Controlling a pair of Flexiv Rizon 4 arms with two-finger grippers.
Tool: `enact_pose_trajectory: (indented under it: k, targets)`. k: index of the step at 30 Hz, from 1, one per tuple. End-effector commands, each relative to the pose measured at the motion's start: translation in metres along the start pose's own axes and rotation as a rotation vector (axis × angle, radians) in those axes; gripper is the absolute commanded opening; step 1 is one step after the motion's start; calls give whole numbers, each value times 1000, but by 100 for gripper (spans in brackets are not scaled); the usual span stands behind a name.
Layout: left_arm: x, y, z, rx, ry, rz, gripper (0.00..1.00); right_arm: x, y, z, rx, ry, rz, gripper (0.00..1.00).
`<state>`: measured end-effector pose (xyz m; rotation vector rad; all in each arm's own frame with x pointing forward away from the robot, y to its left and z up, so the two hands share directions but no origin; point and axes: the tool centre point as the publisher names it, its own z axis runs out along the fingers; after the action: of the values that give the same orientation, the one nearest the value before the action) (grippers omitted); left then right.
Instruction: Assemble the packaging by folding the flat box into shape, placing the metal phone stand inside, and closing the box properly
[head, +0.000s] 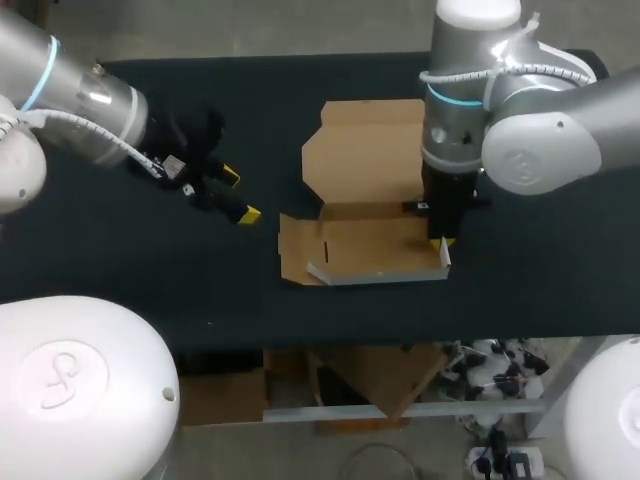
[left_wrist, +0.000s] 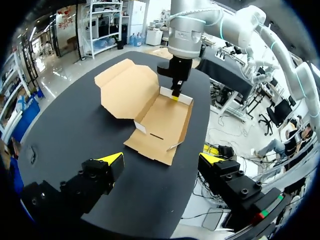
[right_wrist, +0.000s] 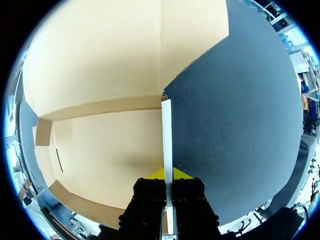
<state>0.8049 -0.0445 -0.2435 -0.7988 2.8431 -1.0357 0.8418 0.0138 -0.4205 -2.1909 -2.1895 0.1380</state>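
So the box (head: 365, 160) sits about dead centre of the table (head: 250, 90), half folded: lid (head: 372, 150) lying flat toward the far edge, tray part nearer the front with its low walls partly stood up. The front wall is set back from the table's near edge, with a wide band of black left there. There's way more open room on the left of the frame, though only a small gap between the box and the left gripper (head: 240, 195), which hangs over the table with its fingers spread wide and nothing in them (the left wrist view shows both yellow tips well apart).

The right gripper (head: 441, 243) points straight down at the tray's right end. In its own wrist view the side flap (right_wrist: 166, 130) stands upright on edge and runs right in between the two black fingers, pinched from both sides.

Hard to make out: from above, the right arm covers the lid's right corner and most of its own fingers, and in the wrist view the finger blocks hide the flap's near end
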Motion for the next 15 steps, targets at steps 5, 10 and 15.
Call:
enact_pose_trajectory:
  k: [5,10,15]
  targets:
    - [2,11,23,-111,-205,-795,100,1,0,1,0,-1,1,0]
    - [1,19,45,-149,-189,-949,100,1,0,1,0,-1,1,0]
    - [3,23,60,-155,-182,-1049,100,1,0,1,0,-1,1,0]
